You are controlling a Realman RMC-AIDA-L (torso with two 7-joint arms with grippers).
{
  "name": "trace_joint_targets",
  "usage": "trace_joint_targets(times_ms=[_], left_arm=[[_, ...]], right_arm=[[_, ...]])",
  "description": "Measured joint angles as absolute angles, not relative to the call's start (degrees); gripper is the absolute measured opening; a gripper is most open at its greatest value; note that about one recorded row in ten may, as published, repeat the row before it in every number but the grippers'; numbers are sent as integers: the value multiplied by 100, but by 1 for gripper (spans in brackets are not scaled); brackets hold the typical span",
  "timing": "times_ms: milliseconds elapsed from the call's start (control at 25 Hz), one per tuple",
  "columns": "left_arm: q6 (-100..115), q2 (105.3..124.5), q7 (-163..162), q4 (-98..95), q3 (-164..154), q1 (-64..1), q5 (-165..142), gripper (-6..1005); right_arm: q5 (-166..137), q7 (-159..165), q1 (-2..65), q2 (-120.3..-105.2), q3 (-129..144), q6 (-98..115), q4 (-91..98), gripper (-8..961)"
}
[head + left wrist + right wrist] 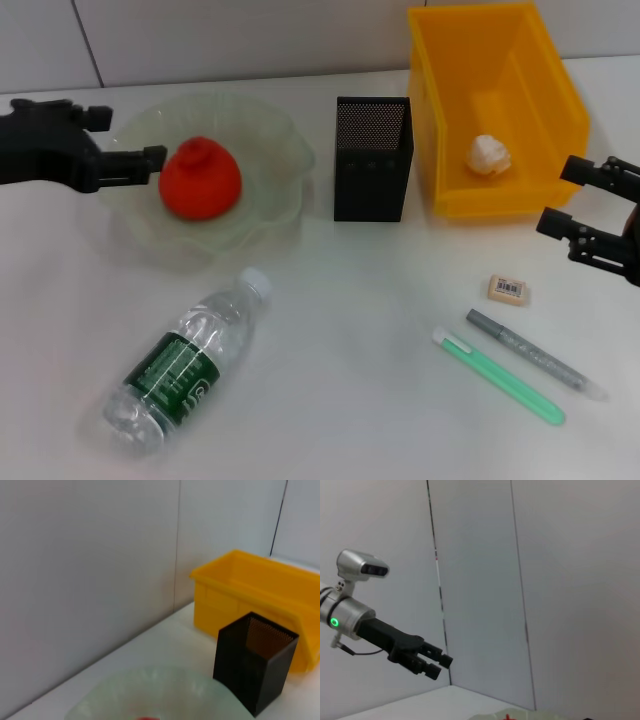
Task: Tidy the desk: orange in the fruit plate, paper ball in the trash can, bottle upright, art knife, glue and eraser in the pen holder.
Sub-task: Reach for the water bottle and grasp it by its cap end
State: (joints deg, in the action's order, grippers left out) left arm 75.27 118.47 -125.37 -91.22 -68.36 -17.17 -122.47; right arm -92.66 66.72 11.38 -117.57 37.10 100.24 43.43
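**Desk tidy, mid-job: orange and paper ball sorted, the rest not yet**

The orange (200, 178) sits in the fruit plate (275, 205), and the paper ball (490, 154) is at the bottom of the yellow trash can (450, 60). The left tool (128, 142) hovers over the plate's left rim, fingers spread wide with nothing between them, one fingertip just beside the orange. The right tool (575, 198) hangs at the right edge of the tabletop (360, 330), just beside the trash can's near right corner, also spread apart and empty.

The bottle (190, 360) lies on its side near the front, cap pointing toward the plate. The pen holder (372, 160) stands between plate and trash can; I can't tell what's inside it. The eraser (508, 289) lies on the tabletop in front of the trash can. Close in front of it lie the glue and the art knife, side by side and slanted.
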Motion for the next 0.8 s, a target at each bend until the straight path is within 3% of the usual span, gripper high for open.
trace_joint_targets(times_ms=[480, 800], left_arm=[[8077, 11871, -14797, -9676, -8630, -2399, -14285, 783], [8036, 11890, -15386, -9582, -8969, -2414, -14387, 782]], right_arm=[[-9262, 6670, 1169, -11760, 3570, 9844, 4227, 735], [-9263, 6655, 1204, -11791, 3577, 9626, 4173, 734]])
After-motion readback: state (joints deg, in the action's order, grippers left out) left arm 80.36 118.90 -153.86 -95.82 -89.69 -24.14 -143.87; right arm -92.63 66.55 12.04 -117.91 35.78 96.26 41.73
